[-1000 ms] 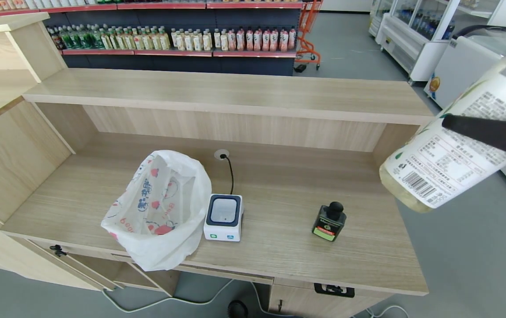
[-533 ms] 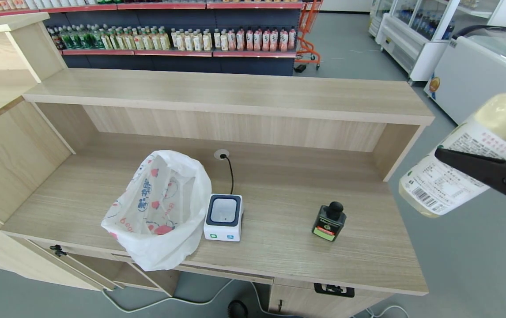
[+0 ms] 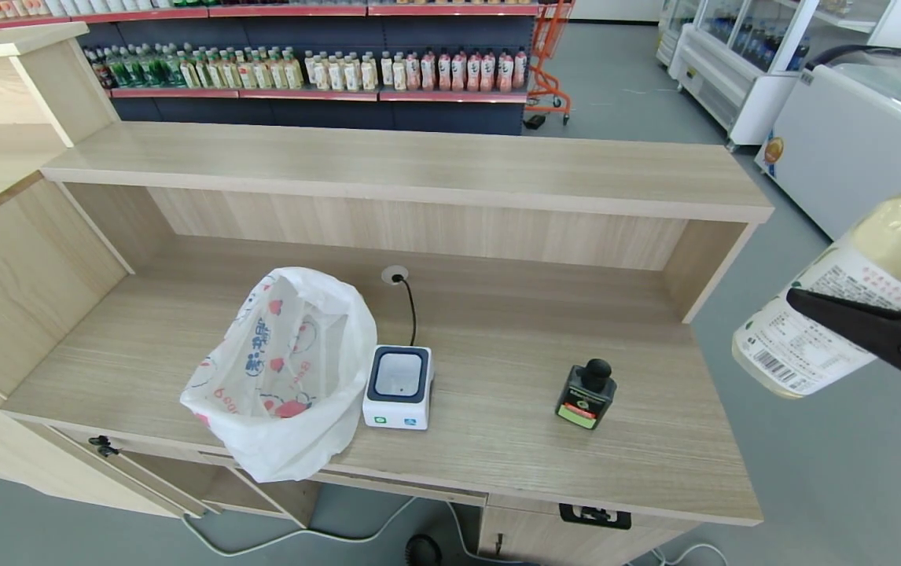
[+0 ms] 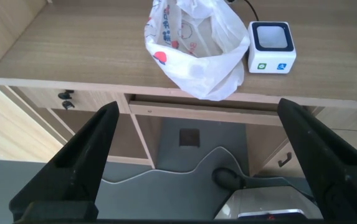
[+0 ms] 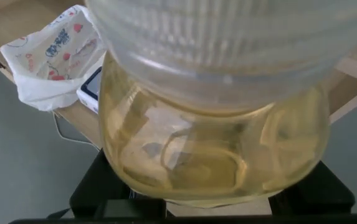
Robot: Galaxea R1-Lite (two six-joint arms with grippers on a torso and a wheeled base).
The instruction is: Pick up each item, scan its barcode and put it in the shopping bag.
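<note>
The big bottle (image 3: 895, 251) of pale yellow drink has come down and moved a little away from the head camera during the last second. It now hangs lower, beyond the right end of the counter (image 3: 498, 460), above the floor. I judge that the arm is bringing it down for the scan, but this step is not yet done.

The right gripper (image 3: 851, 322) is clamped across the bottle's label, with one dark finger lying over the front. The bottle is tilted, bottom toward the counter, and its barcode shows near the lower end.

The scanner (image 3: 397, 387) is well apart from it, just beside the shopping bag (image 3: 281, 377). A small dark bottle (image 3: 586, 391) stands between the scanner and the held bottle. The left gripper (image 4: 197, 165) hangs spread apart and empty, in front of the counter below the bag.
</note>
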